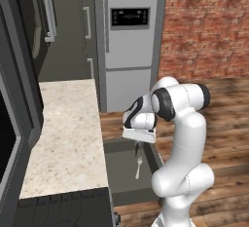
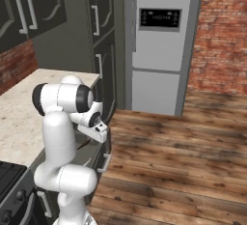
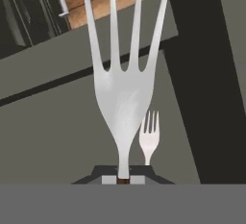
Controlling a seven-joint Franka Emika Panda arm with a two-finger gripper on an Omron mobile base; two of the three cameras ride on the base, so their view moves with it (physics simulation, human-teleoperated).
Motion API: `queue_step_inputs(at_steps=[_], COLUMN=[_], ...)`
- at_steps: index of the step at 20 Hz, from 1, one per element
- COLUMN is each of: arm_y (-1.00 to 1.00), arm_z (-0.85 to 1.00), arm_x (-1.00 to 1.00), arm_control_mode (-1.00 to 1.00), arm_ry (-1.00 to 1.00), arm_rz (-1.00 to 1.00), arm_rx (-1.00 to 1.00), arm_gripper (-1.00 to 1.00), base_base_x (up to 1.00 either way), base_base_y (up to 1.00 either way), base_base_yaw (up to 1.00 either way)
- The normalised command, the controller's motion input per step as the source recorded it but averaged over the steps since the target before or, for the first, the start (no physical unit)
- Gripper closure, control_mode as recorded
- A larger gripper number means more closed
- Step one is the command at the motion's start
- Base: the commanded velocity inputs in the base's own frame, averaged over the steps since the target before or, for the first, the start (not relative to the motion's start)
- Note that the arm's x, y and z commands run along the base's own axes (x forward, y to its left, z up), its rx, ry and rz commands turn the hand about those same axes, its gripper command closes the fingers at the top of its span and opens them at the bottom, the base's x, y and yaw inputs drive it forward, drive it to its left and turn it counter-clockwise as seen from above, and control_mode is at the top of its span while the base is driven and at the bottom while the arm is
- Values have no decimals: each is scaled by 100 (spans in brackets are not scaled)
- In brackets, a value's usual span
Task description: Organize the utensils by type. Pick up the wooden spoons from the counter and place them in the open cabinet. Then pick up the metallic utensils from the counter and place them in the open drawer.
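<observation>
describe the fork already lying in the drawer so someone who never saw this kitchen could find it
Start at the silver fridge; beside it runs the beige counter, and below the counter's edge the dark grey drawer stands pulled open. On the drawer floor lies a small silvery fork, flat and untouched. Unlike the other fork, pinched in the gripper above it, this one lies free.

A small fork (image 1: 138, 167) is lying in the open drawer (image 1: 121, 172), which is sticking out just right of the counter (image 1: 68, 133). A second fork (image 3: 122, 98) is hanging above that drawer, clamped in the gripper (image 1: 138, 144).
</observation>
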Motion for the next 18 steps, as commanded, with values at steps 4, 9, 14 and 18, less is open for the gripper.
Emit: queue_step_inputs(at_steps=[4, 9, 14, 18], arm_y=[-42, -47, -52, -58], arm_z=[-51, -53, -58, -61], arm_x=[-4, -7, -12, -11], arm_control_mode=[-100, -100, -100, -100], arm_ry=[0, 0, 0, 0], arm_rz=[1, 3, 6, 8], arm_rx=[0, 0, 0, 0], arm_gripper=[100, 100, 100, 100], base_base_x=[0, 0, 0, 0], base_base_y=[0, 0, 0, 0], base_base_yaw=[0, 0, 0, 0])
